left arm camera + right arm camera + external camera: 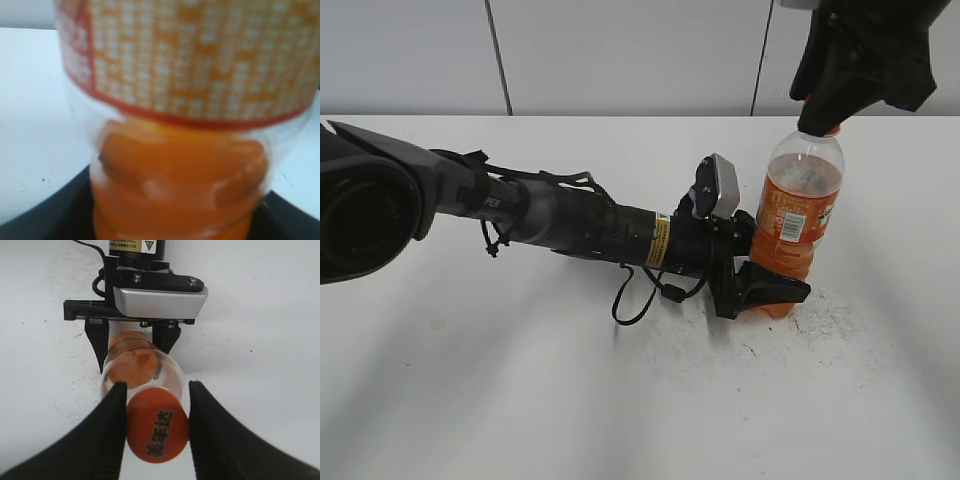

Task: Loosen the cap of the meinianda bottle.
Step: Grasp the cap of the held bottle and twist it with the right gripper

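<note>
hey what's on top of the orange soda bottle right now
A small round orange plastic cap with black printed characters sits on the clear plastic bottle of orange drink. The right pincer brackets it from above; its ribbed side and any contact are hidden.
</note>
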Robot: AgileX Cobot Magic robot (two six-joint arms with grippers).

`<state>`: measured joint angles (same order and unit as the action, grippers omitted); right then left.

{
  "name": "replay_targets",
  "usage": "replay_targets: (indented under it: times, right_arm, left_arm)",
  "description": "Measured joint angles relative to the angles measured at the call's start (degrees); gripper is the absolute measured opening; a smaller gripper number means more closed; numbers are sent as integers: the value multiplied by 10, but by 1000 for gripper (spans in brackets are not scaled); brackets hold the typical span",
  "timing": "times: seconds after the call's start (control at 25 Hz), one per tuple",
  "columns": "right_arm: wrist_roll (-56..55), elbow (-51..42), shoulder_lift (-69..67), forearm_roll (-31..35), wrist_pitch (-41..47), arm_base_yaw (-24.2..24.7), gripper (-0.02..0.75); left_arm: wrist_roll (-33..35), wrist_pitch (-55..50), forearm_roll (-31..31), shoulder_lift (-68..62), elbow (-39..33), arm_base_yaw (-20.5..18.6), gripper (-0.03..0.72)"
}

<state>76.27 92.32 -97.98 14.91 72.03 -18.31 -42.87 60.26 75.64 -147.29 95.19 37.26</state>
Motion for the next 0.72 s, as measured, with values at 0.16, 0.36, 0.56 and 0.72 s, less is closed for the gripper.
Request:
replay_targets:
  times: [0.16,0.36,0.56,0.72]
  right_arm:
    - [3,0,0,9,0,0,275]
    - [-7,0,0,10,0,0,275]
    - [-49,0,0,11,0,0,297]
    - [-91,6,11,25,-15,0,365]
  left_arm:
    - [0,1,0,0,0,0,521]
    - [0,2,1,0,0,0,521]
    - [0,2,2,0,0,0,521]
    - [-1,-3,6,-1,0,0,519]
